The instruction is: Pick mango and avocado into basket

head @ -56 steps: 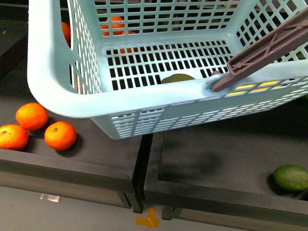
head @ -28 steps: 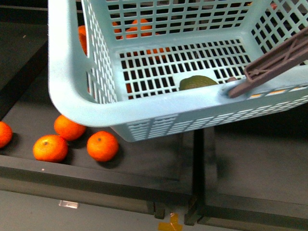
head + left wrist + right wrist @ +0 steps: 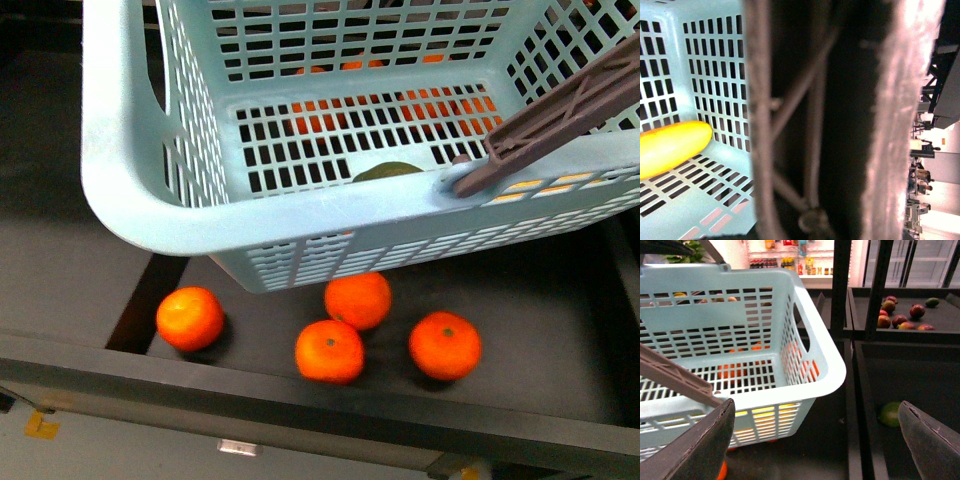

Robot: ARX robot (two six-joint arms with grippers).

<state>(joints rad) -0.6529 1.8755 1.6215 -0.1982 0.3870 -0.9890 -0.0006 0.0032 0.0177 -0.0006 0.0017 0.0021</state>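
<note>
1. Two fruits are lying inside the basket [image 3: 130, 190]: the mango [image 3: 672, 147] on its slotted floor and the avocado [image 3: 385, 171] behind the near rim.
2. Right gripper [image 3: 815, 437] is hanging with fingers spread wide, empty.
3. Left gripper's fingers cannot be told; the basket handle [image 3: 805, 125] is filling its view.
4. Four oranges [image 3: 330, 350] are sitting in the open on the shelf [image 3: 560, 400] below, and more show through the basket's slots.

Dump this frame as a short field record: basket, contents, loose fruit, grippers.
basket: teal, held over a dark shelf; brown handle
mango: inside the basket, lying on the slotted floor
avocado: green fruit in the basket, mostly hidden by the rim
oranges: four in the open on the shelf below, more seen through the basket's slots
left gripper: view filled by the handle; state unclear
right gripper: fingers apart, empty
</note>
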